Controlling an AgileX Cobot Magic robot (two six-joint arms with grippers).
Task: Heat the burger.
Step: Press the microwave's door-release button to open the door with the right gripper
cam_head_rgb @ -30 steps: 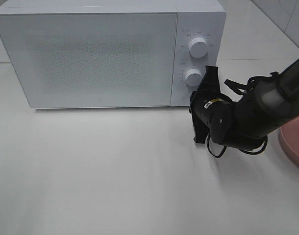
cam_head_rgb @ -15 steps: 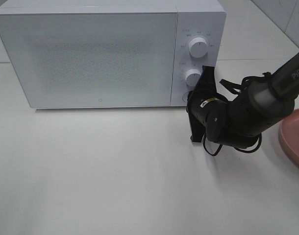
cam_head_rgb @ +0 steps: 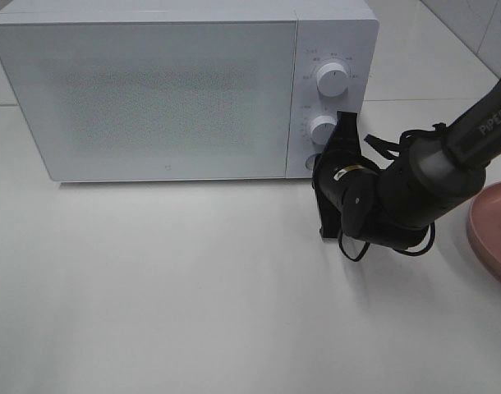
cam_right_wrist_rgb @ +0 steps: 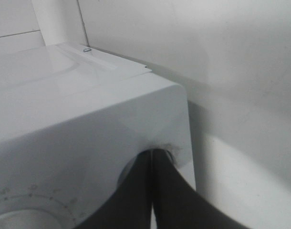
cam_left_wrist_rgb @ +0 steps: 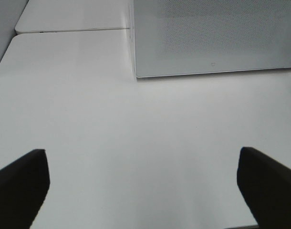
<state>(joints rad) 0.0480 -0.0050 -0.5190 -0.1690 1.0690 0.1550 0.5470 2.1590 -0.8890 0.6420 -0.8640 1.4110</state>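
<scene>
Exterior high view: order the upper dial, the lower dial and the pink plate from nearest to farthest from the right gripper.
1. Lower dial, just above the right gripper on the control panel.
2. Upper dial, higher on the same panel.
3. Pink plate, at the view's right edge.

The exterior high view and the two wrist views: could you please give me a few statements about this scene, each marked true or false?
1. The microwave door is closed. True.
2. The right gripper is wide open. False: it is shut, with its tips at the control panel below the lower knob.
3. The left gripper holds a burger. False: it is open and empty above the table; no burger is in view.
4. A pink plate lies at the right edge of the exterior high view. True.
</scene>
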